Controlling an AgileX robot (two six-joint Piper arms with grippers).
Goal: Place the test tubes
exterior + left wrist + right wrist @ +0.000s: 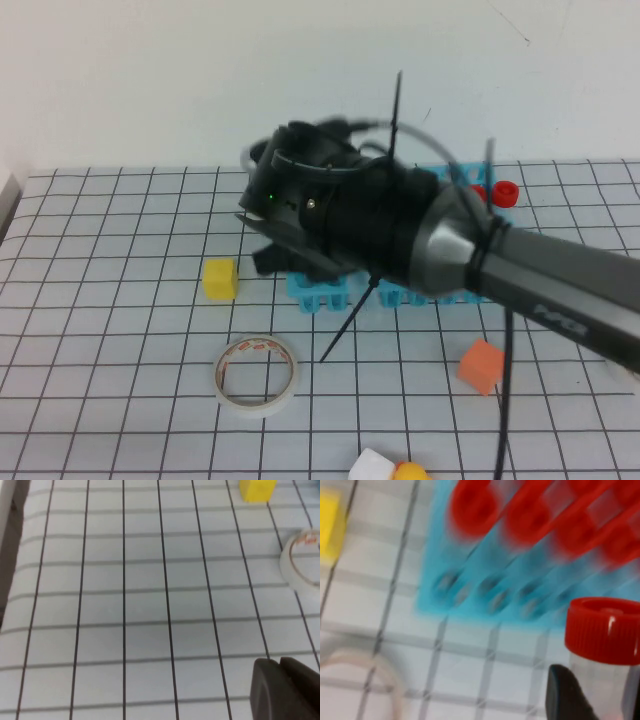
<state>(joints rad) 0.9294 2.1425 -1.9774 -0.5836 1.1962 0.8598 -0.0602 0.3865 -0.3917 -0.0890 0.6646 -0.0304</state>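
Where the high view looks down on the gridded table, the right arm reaches in from the lower right to the middle of the frame. Its bulk covers the right gripper, so from here I cannot tell how the claw stands. Under the wrist lies the blue test tube rack, running from the centre toward the upper right, with a red cap showing at its upper right end. A yellow cube sits left of the rack, a roll of tape lies at lower centre-left, an orange cube at lower right, and a white-and-yellow piece at the bottom edge. In the left wrist view the left gripper hangs over bare grid lines with its dark fingers pressed together and nothing between them. The yellow cube and the roll of tape lie well apart from it. In the right wrist view the right gripper is clamped on a clear test tube with a red screw cap, one dark finger lying against the tube's wall. The tube is held over the table just beside the rack's edge. Several red-capped tubes, blurred, sit in the rack.
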